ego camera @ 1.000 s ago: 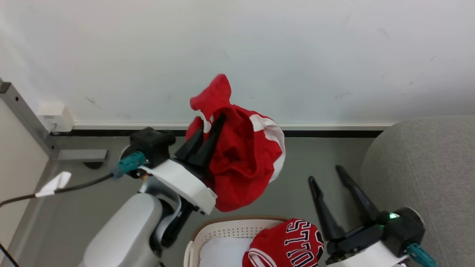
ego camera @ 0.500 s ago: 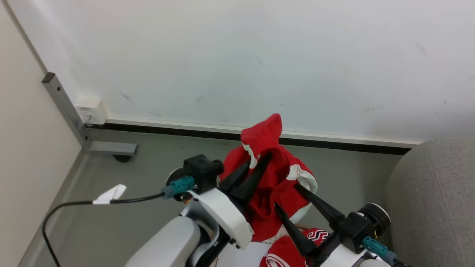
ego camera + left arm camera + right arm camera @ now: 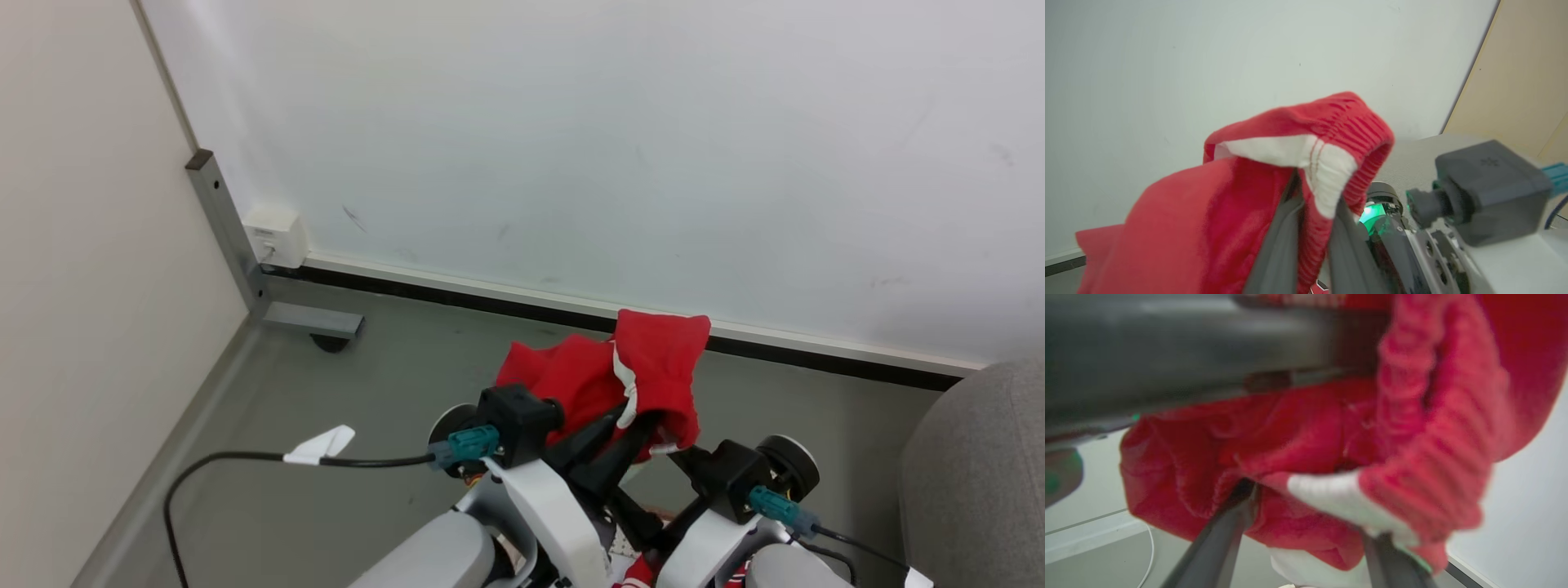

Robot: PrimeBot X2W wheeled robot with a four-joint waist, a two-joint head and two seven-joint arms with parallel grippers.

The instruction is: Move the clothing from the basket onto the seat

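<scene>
- Head view: the red garment [image 3: 669,367], trimmed in white, is held aloft over the grey floor [image 3: 351,392]. It hangs in front of the white wall [image 3: 571,122] and well apart from the grey seat [image 3: 971,482] at the right edge.
- Head view: the left jaws are pressed together on a fold of the garment, and the dark left fingers [image 3: 604,457] enter the cloth from below. The right arm's wrist [image 3: 722,478] is seen just beside them, under the hanging cloth.
- Left wrist view: the ribbed waistband is pinched by the left jaws where the white trim meets the red. The rest of the cloth is draped to that view's left. A dark camera block [image 3: 1490,196] on the other arm is seen close by, with a green light [image 3: 1372,214] beside it.
- Right wrist view: the picture is blurred. The right jaws are spread wide. The right fingers [image 3: 1220,539] stand well apart, and the garment is bunched across both tips. The white band is touching the finger at that view's right.
</scene>
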